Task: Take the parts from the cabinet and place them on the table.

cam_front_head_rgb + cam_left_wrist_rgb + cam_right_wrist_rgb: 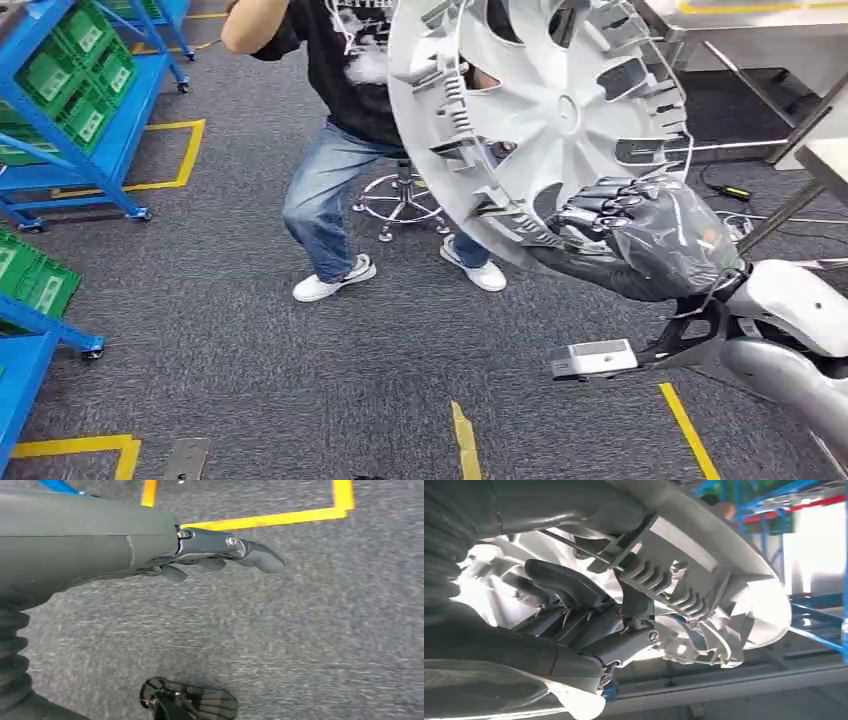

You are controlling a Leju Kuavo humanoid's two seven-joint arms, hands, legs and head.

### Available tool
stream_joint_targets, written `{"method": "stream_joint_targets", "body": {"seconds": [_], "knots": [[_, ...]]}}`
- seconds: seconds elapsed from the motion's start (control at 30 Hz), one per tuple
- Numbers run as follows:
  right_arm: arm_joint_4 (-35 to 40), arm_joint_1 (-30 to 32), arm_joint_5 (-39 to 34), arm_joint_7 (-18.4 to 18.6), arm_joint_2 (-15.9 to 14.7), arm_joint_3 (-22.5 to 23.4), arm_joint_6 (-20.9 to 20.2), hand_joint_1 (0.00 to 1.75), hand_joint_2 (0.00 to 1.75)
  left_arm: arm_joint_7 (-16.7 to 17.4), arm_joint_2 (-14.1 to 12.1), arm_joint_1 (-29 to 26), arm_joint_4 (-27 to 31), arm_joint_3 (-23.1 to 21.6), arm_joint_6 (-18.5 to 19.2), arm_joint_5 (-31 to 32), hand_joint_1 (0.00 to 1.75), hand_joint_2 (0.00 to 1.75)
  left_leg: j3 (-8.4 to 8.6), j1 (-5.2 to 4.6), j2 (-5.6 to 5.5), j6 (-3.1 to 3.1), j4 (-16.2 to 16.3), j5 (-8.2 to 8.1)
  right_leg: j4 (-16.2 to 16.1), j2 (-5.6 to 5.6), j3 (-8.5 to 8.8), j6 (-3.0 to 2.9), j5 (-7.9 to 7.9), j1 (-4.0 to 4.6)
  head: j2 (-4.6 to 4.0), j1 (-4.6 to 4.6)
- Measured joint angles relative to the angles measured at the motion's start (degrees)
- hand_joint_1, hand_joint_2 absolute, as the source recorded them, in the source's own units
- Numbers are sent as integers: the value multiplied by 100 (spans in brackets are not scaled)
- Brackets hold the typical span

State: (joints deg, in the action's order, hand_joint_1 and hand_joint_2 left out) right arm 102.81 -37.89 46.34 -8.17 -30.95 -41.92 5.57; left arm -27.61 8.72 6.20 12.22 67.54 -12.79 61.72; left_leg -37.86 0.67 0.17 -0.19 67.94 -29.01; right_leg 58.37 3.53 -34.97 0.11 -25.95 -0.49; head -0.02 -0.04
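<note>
Evidently, the large silver plastic wheel cover was already out of the cabinet: it was held up in the air, gripped at its lower rim by the right hand, fingers curled through the ribbed back. The left hand hung spread over grey carpet, holding nothing. A steel-framed surface was seen beyond; placement on it was judged outstanding.

Obstacles and open floor ahead
Blocked ahead by person and stool; flanked by blue racks, left, and table frame, right; open carpet below.
</note>
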Motion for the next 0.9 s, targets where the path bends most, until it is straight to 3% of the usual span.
{"method": "stream_joint_targets", "body": {"seconds": [0.03,0.07,0.13,0.2,0.23,0.27,0.3,0.37,0.4,0.43,0.47,0.5,0.53,0.57,0.6,0.7,0.73,0.77,0.8,0.87,0.9], "knots": [[0,-2,0,2,0,0,0,175,175,0,-4,5,0,-2,0,0,0,175,202,8,-127,19,-461,222,11,62,-2,13,-5,-5,0,-2],[0,-1,0,0,0,0,-2,175,175,0,-9,9,0,-2,0,0,0,175,306,30,-411,46,-670,182,31,121,-29,49,-7,11,0,2],[13,-7,2,0,0,0,-11,175,175,0,-2,15,0,-7,2,0,0,175,319,19,-359,49,-783,160,36,234,-109,137,38,-22,0,9],[15,7,0,2,-2,7,-13,175,175,2,7,19,0,-15,7,0,0,175,334,10,-257,108,-820,185,0,343,-122,217,70,-42,0,5],[26,9,2,2,-4,9,-13,175,175,2,42,35,0,-24,22,0,0,175,348,50,-189,161,-872,220,31,252,-184,230,26,-44,0,2],[29,-18,2,2,-13,18,-20,175,175,4,24,45,0,-26,20,-2,0,175,358,41,-137,180,-889,228,173,-41,-243,247,-94,-9,0,48],[29,-45,6,2,-13,17,-24,175,175,4,24,46,0,-26,20,-2,0,175,354,33,-95,196,-888,230,541,-210,-407,268,-309,-11,0,79],[29,-41,11,2,-11,7,-33,175,175,7,28,30,0,-24,17,-2,0,175,351,24,35,208,-885,222,1490,-304,-837,292,-693,-24,0,77],[29,-39,15,-2,-13,-9,-39,175,175,24,28,20,0,-24,18,-2,0,175,352,24,101,209,-883,219,1757,-305,-965,305,-744,-26,0,76],[29,-37,15,0,-13,-15,-42,175,175,37,31,17,0,-26,17,-2,0,175,358,25,166,211,-883,214,1728,-313,-962,314,-657,-29,0,74],[29,-38,15,0,-13,-11,-46,175,175,42,35,20,0,-28,18,-2,0,175,363,26,223,208,-883,210,1440,-337,-809,317,-458,-33,0,74],[31,-39,15,4,-18,-7,-48,175,175,74,39,24,0,-33,17,0,0,175,376,27,279,197,-883,196,921,-394,-537,309,-200,-32,0,74],[33,-43,13,9,-28,-2,-55,175,175,76,42,24,0,-35,20,0,0,175,394,27,321,181,-883,184,366,-522,-230,299,17,-30,0,74],[48,-46,13,11,-46,4,-57,175,175,79,39,24,0,-37,20,0,0,175,410,-7,367,150,-882,167,16,-813,-42,284,-48,31,0,76],[59,-64,13,15,-46,4,-63,175,175,81,44,27,0,-37,20,0,0,175,398,-36,398,120,-852,158,-26,-743,2,201,-19,51,0,79],[64,-74,61,44,-109,31,-70,175,175,101,46,43,0,-39,22,0,0,175,435,-30,563,49,-885,166,-8,-562,-43,111,1,73,0,79],[70,-84,63,44,-125,44,-72,175,175,101,46,58,0,-39,22,0,0,175,425,-19,552,1,-867,113,-57,-513,-6,63,30,24,0,76],[83,-103,79,46,-127,68,-72,175,175,101,44,82,0,-42,22,0,0,175,398,1,284,-26,-731,1,-66,-468,-3,41,41,10,0,50],[83,-118,122,55,-127,79,-72,175,175,100,44,89,0,-42,22,0,0,175,256,4,117,-26,-396,-212,-65,-432,-3,13,39,1,0,42],[74,-118,179,89,-129,87,-70,175,175,101,46,72,0,-42,22,0,0,175,-153,4,50,-41,537,-640,-63,-298,-11,-9,41,4,0,35],[74,-115,181,96,-133,87,-70,175,175,101,46,62,0,-42,22,0,0,175,-286,4,46,-40,840,-715,-59,-223,-11,-9,41,10,0,33]]}}
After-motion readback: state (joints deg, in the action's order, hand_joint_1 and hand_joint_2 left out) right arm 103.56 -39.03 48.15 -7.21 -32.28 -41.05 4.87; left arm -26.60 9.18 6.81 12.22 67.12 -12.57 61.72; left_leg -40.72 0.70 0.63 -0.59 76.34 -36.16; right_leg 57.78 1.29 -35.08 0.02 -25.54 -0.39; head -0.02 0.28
